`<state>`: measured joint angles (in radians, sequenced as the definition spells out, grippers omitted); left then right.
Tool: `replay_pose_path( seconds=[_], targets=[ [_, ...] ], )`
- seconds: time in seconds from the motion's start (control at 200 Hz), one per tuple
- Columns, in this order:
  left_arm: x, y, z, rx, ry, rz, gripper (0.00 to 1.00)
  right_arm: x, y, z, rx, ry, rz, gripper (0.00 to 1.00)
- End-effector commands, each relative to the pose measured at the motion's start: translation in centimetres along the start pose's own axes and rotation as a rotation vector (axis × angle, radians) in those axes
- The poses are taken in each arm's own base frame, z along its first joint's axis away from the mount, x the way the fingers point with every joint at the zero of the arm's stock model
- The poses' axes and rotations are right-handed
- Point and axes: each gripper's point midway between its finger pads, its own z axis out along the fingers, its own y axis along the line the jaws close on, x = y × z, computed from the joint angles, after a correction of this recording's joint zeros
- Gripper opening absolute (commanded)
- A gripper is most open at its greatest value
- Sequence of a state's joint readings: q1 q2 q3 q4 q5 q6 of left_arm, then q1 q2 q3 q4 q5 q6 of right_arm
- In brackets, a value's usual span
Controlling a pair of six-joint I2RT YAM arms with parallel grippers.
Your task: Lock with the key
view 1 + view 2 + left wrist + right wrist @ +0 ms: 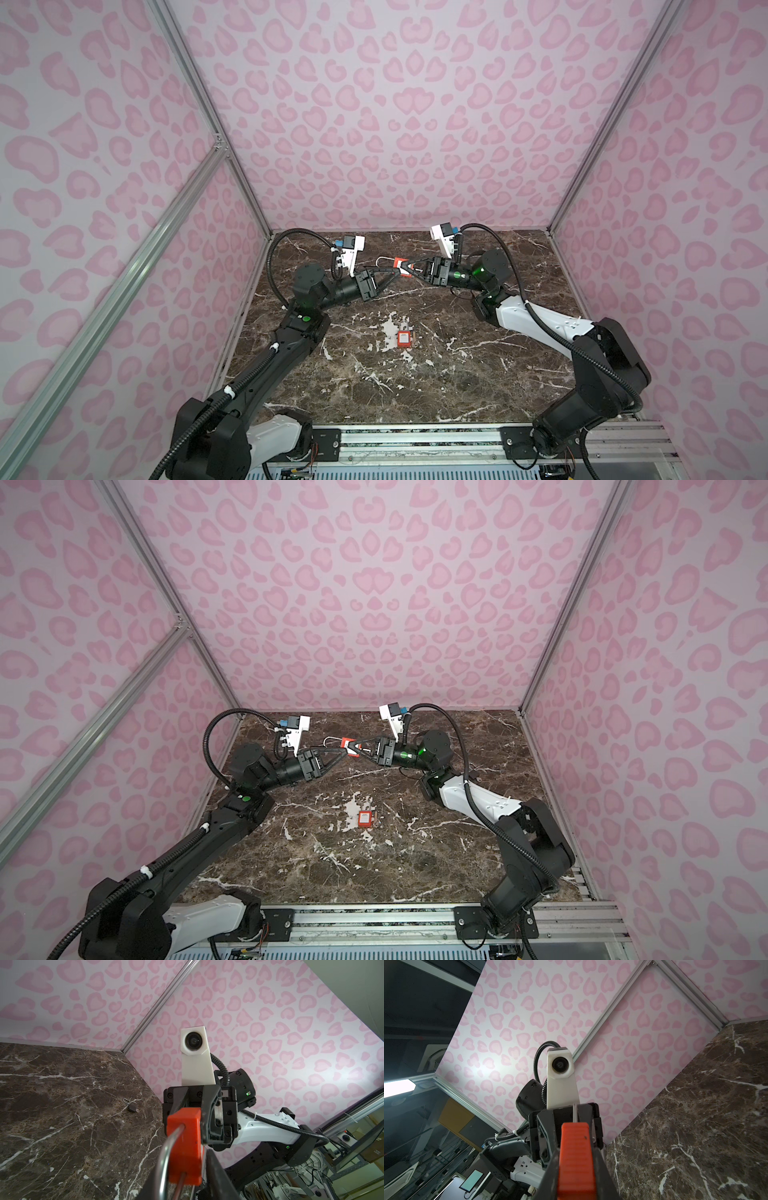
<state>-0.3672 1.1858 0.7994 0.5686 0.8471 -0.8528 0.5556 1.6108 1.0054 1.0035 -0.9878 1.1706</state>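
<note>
pink heart-print walls, dark marble tabletop.

top views: both arms meet near the back centre. right gripper is clamped on the red padlock, which is held up off the surface. the shackle points toward the left side. left gripper has its tips right at the lock, but contact is too small to judge. both top views show a second red padlock lying flat mid-table, well apart from both arms.

left wrist: red padlock fills the foreground, with the steel shackle looping toward the lens. right gripper's fingers sit flush against the body on both sides. left gripper's own fingers are dark at the frame edge, flanking the lock. can't tell how far apart they are or whether they press on anything. a small dark padlock lies on the marble near the wall.

right wrist: the red body is pinched between the right fingers. a thin steel edge of the shackle pokes toward the left gripper.

key: can't make it out in any view.
</note>
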Motion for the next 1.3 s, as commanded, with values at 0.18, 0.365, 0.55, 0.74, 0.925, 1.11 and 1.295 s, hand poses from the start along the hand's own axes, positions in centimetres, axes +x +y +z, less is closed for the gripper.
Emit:
replay_pose_path(
  seconds=[0.18, 0.365, 0.55, 0.74, 0.925, 1.11, 1.295],
  targets=[
    [-1.0, -1.1, 0.2, 0.043, -0.025, 0.058, 0.21, 0.1, 0.5, 0.3, -0.036, -0.003, -0.025, 0.0],
    [-0.9, -1.2, 0.0, 0.044, -0.034, 0.066, 0.04, 0.3, 0.2, 0.3, -0.021, 0.006, -0.019, 0.37],
    [-1.6, -2.2, 0.0, 0.069, -0.052, 0.072, 0.04, 0.0, -0.1, -0.8, 0.001, -0.015, -0.02, 0.57],
    [-1.6, -1.9, 0.1, 0.068, -0.049, 0.067, 0.04, -1.2, 0.3, -3.0, -0.026, -0.07, -0.006, 0.61],
    [-1.7, -1.9, 0.2, 0.07, -0.053, 0.062, 0.04, -0.2, -1.6, -3.4, 0.046, -0.037, 0.0, 0.62],
    [-1.8, -2.0, 0.1, 0.069, -0.056, 0.064, 0.04, 1.0, -2.5, -3.6, 0.09, -0.004, -0.013, 0.62],
    [-1.9, -1.9, 0.2, 0.071, -0.055, 0.059, 0.04, 1.9, -3.9, -3.9, 0.158, 0.013, -0.026, 0.62]
  ],
)
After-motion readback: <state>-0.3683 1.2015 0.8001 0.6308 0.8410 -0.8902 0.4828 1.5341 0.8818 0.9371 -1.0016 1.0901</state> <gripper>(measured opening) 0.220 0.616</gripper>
